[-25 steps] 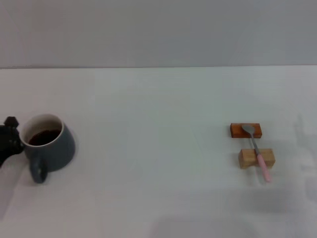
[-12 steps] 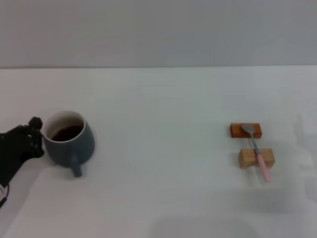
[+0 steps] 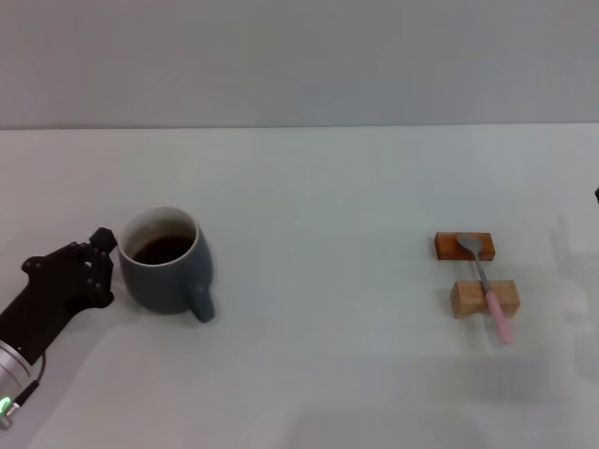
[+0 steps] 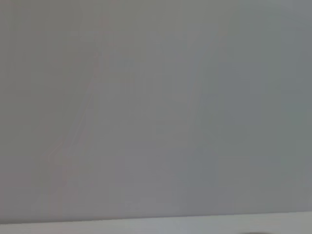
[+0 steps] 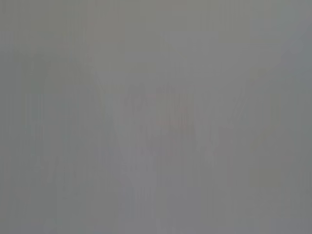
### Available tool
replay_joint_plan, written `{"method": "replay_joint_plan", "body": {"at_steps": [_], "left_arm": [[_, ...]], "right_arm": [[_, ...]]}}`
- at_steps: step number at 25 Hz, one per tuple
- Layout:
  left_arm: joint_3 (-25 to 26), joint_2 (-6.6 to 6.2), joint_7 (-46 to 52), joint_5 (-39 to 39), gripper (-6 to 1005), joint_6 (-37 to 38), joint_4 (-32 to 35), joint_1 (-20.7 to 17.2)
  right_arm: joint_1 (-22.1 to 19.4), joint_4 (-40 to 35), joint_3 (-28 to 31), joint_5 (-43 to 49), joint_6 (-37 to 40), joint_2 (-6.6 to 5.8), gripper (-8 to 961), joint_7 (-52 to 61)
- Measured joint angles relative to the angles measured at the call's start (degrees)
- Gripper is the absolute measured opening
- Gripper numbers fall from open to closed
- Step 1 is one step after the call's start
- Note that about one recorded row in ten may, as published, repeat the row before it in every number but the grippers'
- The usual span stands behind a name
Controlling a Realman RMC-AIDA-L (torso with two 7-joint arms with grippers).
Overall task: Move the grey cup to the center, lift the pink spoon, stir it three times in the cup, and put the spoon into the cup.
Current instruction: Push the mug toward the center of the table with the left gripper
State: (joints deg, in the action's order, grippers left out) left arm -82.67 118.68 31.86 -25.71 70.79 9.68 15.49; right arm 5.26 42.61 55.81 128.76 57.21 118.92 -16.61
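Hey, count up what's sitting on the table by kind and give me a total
Cups: 1, the grey cup, dark liquid inside
Spoons: 1, the pink spoon, lying across both blocks
Wooden blocks: 2, an orange-brown block and a pale wooden block
Total: 4 things. The left gripper is beside the cup.

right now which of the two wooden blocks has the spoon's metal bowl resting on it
The orange-brown block, the darker one lying farther from the robot. The pink spoon rests its silver bowl there, while its handle crosses the pale wooden block nearer the robot.
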Motion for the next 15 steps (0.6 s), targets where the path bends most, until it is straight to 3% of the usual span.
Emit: {"method": "replay_joint_plan", "body": {"at_steps": [8,15], "left_arm": [[-4.4,0.41,2.0,0.0,18,1.6,0.0,0.3],[-5.0,0.41,3.6,0.2,17,2.8,0.0,0.3]], "right_arm": [[-0.4,0.6,0.0,0.7,0.0,-0.02,631,0.0],[-0.5,0.6,0.0,0.7,0.0,-0.09,631,0.0]]}}
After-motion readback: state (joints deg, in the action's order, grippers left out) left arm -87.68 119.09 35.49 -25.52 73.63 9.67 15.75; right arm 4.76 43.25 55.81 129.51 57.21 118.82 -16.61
